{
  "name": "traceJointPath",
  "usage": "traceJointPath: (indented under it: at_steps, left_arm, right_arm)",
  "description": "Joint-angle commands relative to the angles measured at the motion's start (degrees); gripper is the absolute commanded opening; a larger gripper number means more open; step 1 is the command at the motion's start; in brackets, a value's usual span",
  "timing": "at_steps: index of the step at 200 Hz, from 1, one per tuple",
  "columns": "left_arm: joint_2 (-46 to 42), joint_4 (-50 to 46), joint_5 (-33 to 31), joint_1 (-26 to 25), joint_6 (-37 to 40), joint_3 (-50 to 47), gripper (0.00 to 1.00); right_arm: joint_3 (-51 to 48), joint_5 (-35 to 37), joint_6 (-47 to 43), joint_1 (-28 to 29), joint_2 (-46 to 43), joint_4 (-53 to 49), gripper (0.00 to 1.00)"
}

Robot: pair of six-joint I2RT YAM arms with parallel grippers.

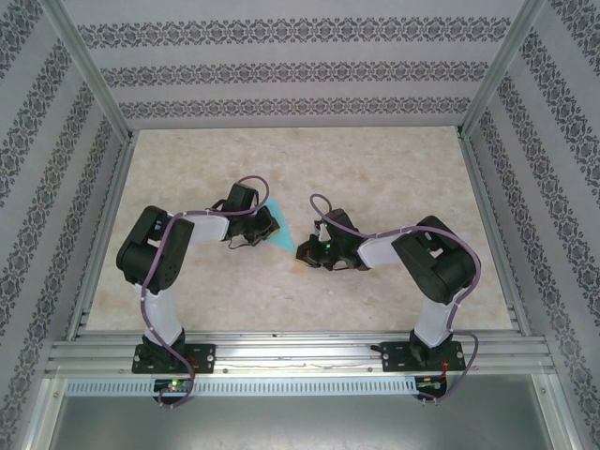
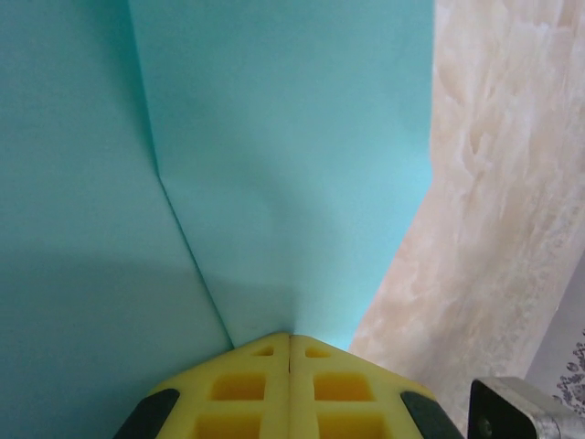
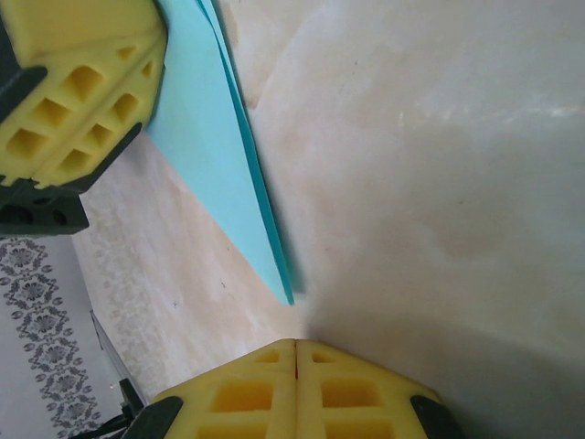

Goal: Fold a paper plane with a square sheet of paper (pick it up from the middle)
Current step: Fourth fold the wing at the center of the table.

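1. Yellow pads (image 2: 242,389) of the left gripper (image 2: 291,343) sit closest in the left wrist view. They are pressed together with a bit of paper pinched between them. Their tips touch the folded turquoise sheet of paper (image 2: 274,165).
2. From those tips we see a crease run up toward 11 o'clock, where one layer lies over another.
3. In the right wrist view the right gripper (image 3: 297,349) also has its pads together but holds nothing. The paper's sharp tip lies just at its 12 o'clock, close but not touching.
4. In the same view we see the left gripper's pads at 10 o'clock, closed on the wider part of the paper. The paper's long edge shows stacked layers.
5. In the top view the paper lies near the middle of the marbled beige tabletop (image 1: 394,178), with its point aimed at about 5 o'clock. The left gripper is at the paper's 9 o'clock, and the right gripper is at 4 o'clock of the tip.
6. Patterned walls (image 1: 281,75) enclose the table.
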Motion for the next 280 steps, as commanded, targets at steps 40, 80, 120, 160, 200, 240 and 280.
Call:
traceJointPath:
  at_steps: [40,80,120,160,200,240,280]
  left_arm:
    - [1.1,-0.3,2.3,-0.3,-0.5,-2.5,0.0]
    - [0.6,-0.3,2.1,-0.4,-0.3,-3.1,0.0]
    - [0.8,0.1,2.5,-0.6,-0.4,-2.6,0.0]
    - [0.8,-0.8,1.9,-0.5,0.4,-1.8,0.0]
    - [1.7,-2.2,1.8,0.7,1.3,1.4,0.0]
    - [2.5,-3.7,0.6,2.1,2.1,4.3,0.0]
    - [4.8,-5.6,0.6,4.1,4.1,6.7,0.0]
  right_arm:
    - [3.9,0.6,-2.8,-0.5,-0.9,-7.6,0.01]
    - [12.3,2.7,-4.6,-0.5,3.6,-13.4,0.0]
    - [18.9,4.1,-8.3,0.1,7.4,-20.2,0.0]
    - [18.6,7.6,-10.4,0.1,9.5,-27.1,0.0]
    - [14.0,7.5,-12.1,0.6,10.0,-28.2,0.0]
    - [11.8,6.7,-11.8,-0.3,9.4,-26.7,0.0]
    - [10.4,5.9,-11.6,-0.6,8.9,-25.5,0.0]
